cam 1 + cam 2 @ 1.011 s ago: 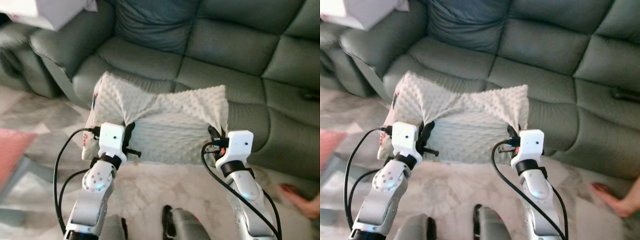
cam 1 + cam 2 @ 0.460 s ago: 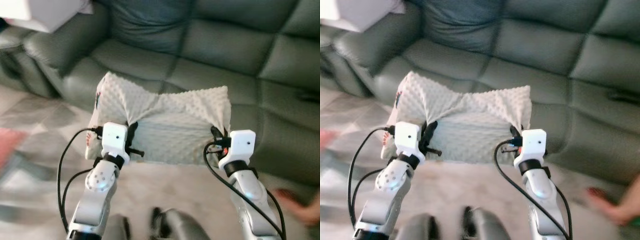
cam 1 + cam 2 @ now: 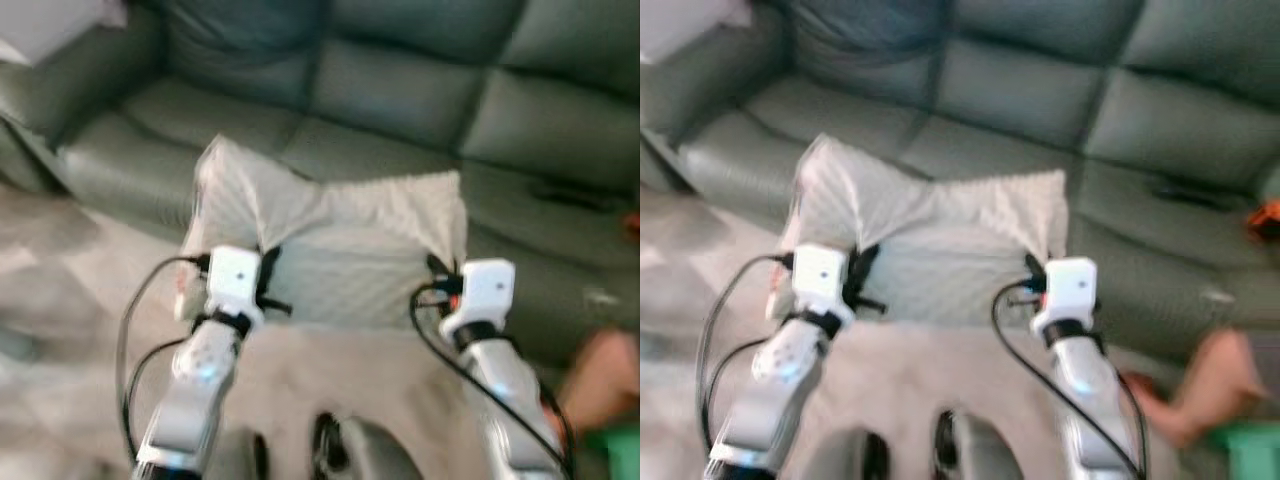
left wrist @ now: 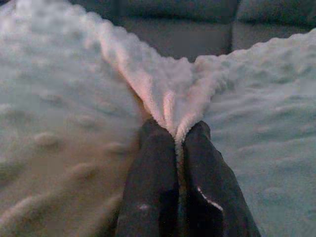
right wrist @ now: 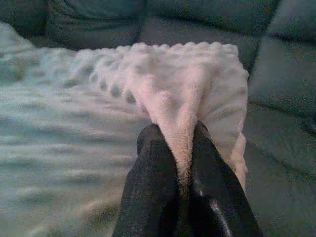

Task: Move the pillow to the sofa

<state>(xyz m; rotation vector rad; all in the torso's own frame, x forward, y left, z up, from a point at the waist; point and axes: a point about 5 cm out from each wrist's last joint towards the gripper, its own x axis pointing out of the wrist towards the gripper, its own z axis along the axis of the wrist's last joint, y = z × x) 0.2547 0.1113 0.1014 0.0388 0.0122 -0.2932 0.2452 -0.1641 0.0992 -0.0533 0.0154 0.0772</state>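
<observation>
Grey-green leather sofa (image 3: 420, 90) spans the far side of the scene from 9 to 3 o'clock, with pale marbled floor (image 3: 60, 300) on the near side. Head views are blurred, consistent with the robot walking.

Task object: the white, dimple-textured rectangular pillow (image 3: 340, 250) is held in the air between the two arms, at 12 o'clock from the robot, overlapping the front edge of the sofa seat in the head views. Whether it already touches the cushion cannot be told.

Left gripper (image 4: 175, 143): fingers pressed together on a pinched fold of the pillow's cover. Right gripper (image 5: 180, 143): same, fingers clamped on a bunched ridge of fabric near the pillow's other end.

Change over the last second: the whole picture has shifted, so the camera has moved. The sofa seats now sit further left in view and less floor shows at 9 o'clock. Judgement: the robot has moved or turned to the right along the sofa. Both grips match the earlier frames; the pillow hangs in the same pose between the arms.

A person's foot (image 3: 1200, 385) is on the floor at about 4 o'clock, close beside the right arm.

Meaning for the task: carry phase nearly over; what remains is to lower the pillow onto the seat and let go.
</observation>
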